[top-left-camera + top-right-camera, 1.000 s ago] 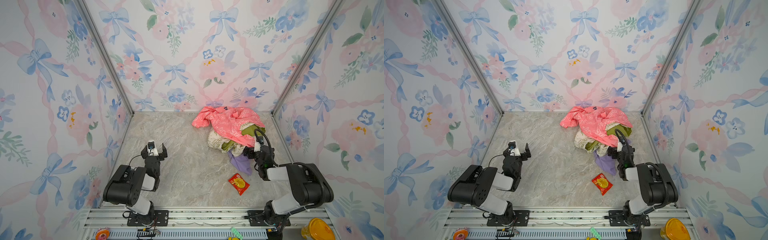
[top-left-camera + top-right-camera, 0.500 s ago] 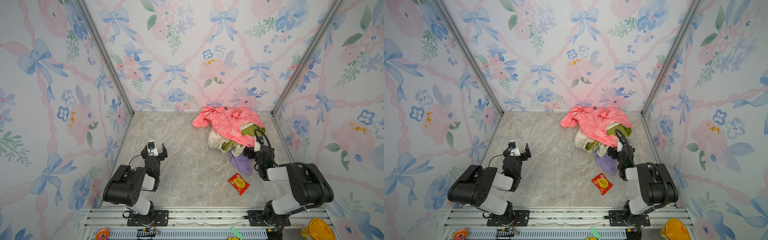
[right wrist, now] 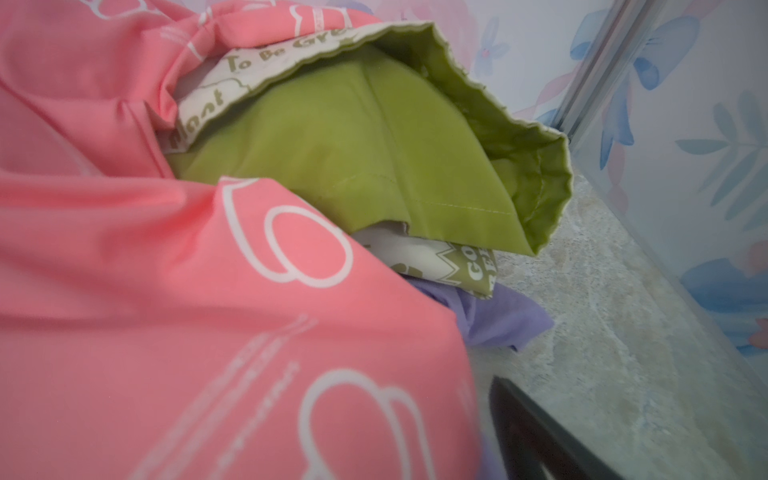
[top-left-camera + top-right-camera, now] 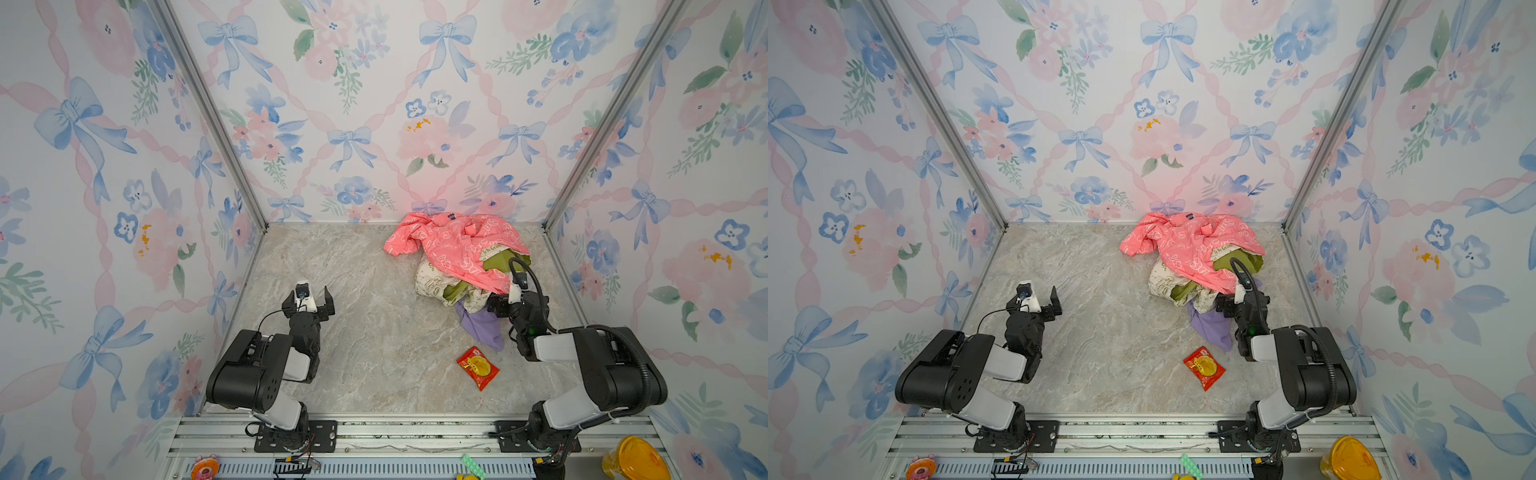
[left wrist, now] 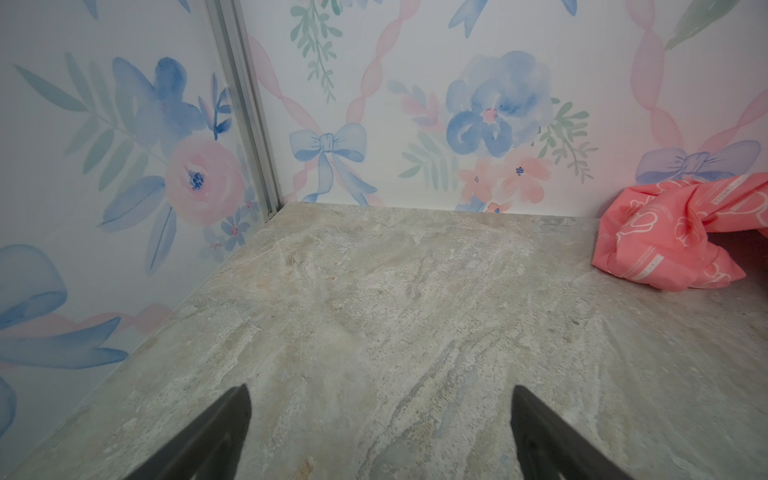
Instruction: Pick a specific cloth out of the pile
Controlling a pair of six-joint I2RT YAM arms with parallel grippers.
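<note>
Your target, the lavender cloth (image 4: 482, 328), shows in both top views as a tongue of fabric at the lower edge of the pile (image 4: 457, 266), right of centre on the marble floor (image 4: 365, 332). Only this edge and a corner at the pile's right side are exposed, because the cream and olive cloth (image 4: 432, 284) lies over the rest and the coral-pink cloth (image 4: 453, 243) is draped over both. The right gripper (image 4: 498, 302) stands at the pile's lower right edge, just beside the lavender tongue, probably because that is a place where you can reach the cloth without digging. Its jaws are spread wide and nothing shows pinched between them. In the right wrist view a pink fold fills the lower left and hides one finger. The other finger (image 3: 536, 436) shows dark at the lower right, and a lavender corner peeks out at centre right beneath the cream print. The left gripper (image 4: 309, 297) hovers left of centre over bare floor, jaws likewise spread and empty, well apart from the pile and apparently parked clear of the work. A red snack packet (image 4: 478, 368) lies near the tongue, below it.
</note>
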